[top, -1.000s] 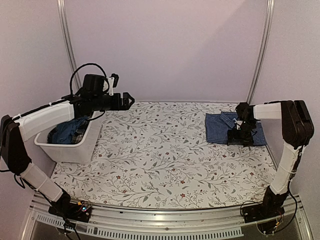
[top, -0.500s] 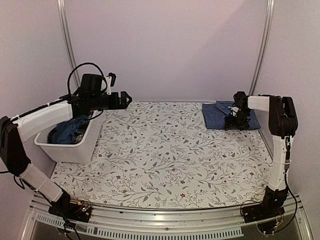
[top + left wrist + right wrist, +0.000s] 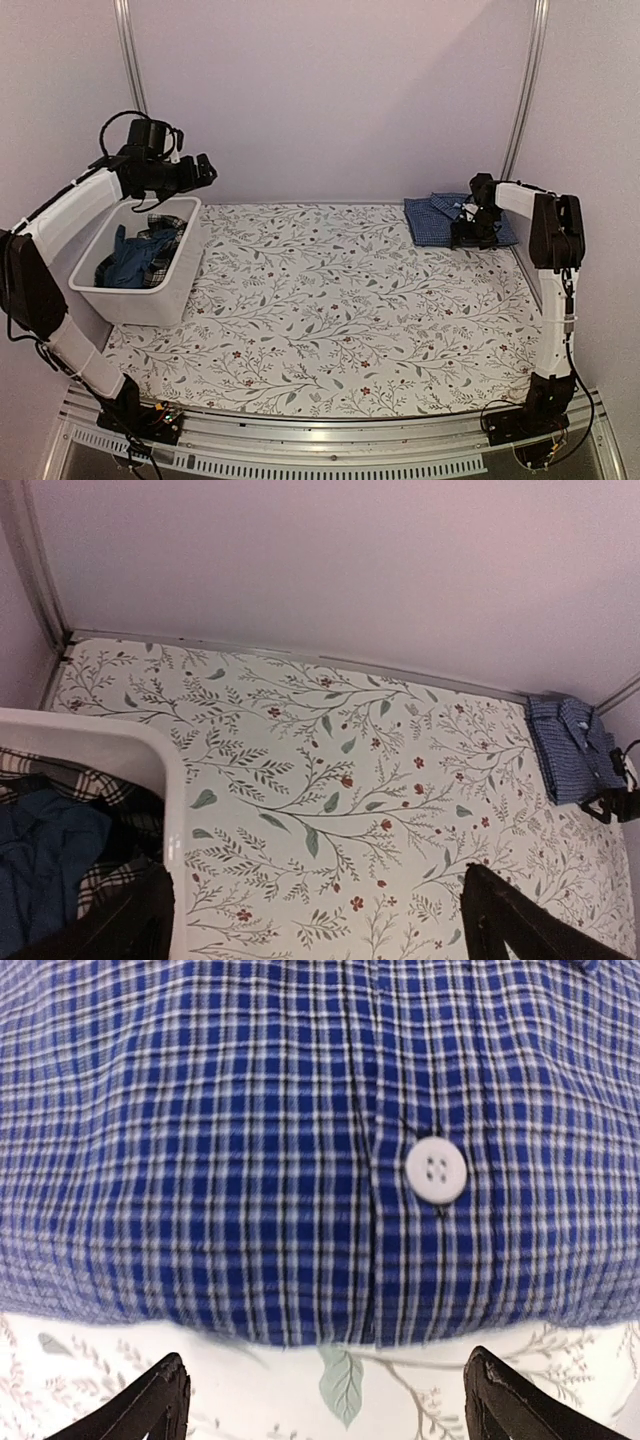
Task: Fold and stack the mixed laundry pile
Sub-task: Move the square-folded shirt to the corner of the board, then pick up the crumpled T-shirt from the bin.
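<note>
A folded blue-and-white check shirt [image 3: 437,220] lies at the far right corner of the table. It also shows small at the right of the left wrist view [image 3: 570,745] and fills the upper right wrist view [image 3: 250,1140], one white button showing. My right gripper [image 3: 472,233] hangs low at the shirt's near edge, open, with only tablecloth between its fingertips [image 3: 325,1400]. The white tub [image 3: 150,300] at the left holds a dark blue T-shirt [image 3: 130,262] and a black-and-white plaid piece [image 3: 165,228]. My left gripper [image 3: 205,170] hovers open above the tub's far end [image 3: 320,910].
The floral tablecloth [image 3: 330,300] covers the table. A plain wall closes off the back, with metal uprights at the left [image 3: 130,60] and right [image 3: 520,100]. The tub's rim [image 3: 120,750] shows between my left gripper's fingers.
The right gripper slid the folded shirt back toward the far right corner. The left arm swung left and up, from over the table to above the tub's far end.
</note>
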Action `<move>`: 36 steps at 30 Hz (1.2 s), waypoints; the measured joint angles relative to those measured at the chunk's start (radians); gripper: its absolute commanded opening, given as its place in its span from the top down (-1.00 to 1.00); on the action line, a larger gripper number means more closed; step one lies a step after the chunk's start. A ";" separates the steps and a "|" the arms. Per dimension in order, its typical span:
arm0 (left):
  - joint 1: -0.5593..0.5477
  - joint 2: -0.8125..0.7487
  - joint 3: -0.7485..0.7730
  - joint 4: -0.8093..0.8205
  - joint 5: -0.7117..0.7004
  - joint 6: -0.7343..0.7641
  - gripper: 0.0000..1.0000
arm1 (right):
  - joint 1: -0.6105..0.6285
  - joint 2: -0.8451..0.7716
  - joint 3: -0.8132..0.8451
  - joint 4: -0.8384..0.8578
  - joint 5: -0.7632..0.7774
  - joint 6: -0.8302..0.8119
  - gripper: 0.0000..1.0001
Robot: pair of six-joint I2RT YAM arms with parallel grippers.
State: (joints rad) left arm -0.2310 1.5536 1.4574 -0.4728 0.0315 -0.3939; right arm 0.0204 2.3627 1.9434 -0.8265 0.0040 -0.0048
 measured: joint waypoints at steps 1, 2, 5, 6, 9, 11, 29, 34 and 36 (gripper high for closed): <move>0.038 0.001 0.021 -0.032 -0.013 0.000 -0.99 | 0.000 -0.018 -0.009 -0.008 -0.004 0.000 -0.89; 0.078 0.001 0.037 -0.067 -0.028 -0.001 -0.99 | 0.000 -0.038 -0.017 -0.019 -0.008 0.000 -0.89; 0.196 0.002 0.065 -0.170 -0.077 -0.004 -0.99 | 0.001 -0.143 -0.034 -0.041 -0.019 0.000 -0.90; 0.238 0.002 0.064 -0.207 -0.097 -0.006 -0.99 | 0.002 -0.190 -0.034 -0.043 -0.023 0.000 -0.90; 0.337 -0.001 0.015 -0.271 -0.138 -0.011 -0.99 | 0.005 -0.325 -0.034 -0.041 -0.032 0.000 -0.90; 0.391 -0.008 -0.051 -0.298 -0.156 -0.018 -0.99 | 0.006 -0.399 -0.033 -0.039 -0.036 -0.006 -0.91; 0.545 -0.016 -0.357 -0.243 -0.059 0.014 1.00 | 0.005 -0.534 -0.144 0.110 -0.063 0.045 -0.87; 0.553 -0.037 -0.271 -0.235 0.005 0.053 1.00 | 0.005 -0.566 -0.154 0.133 -0.145 0.058 -0.86; 0.553 -0.063 -0.211 -0.221 0.040 0.068 1.00 | 0.005 -0.586 -0.183 0.154 -0.185 0.070 -0.91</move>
State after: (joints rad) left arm 0.3218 1.4910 1.2469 -0.6937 0.0715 -0.3264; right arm 0.0250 1.7763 1.7599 -0.6724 -0.1806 0.0650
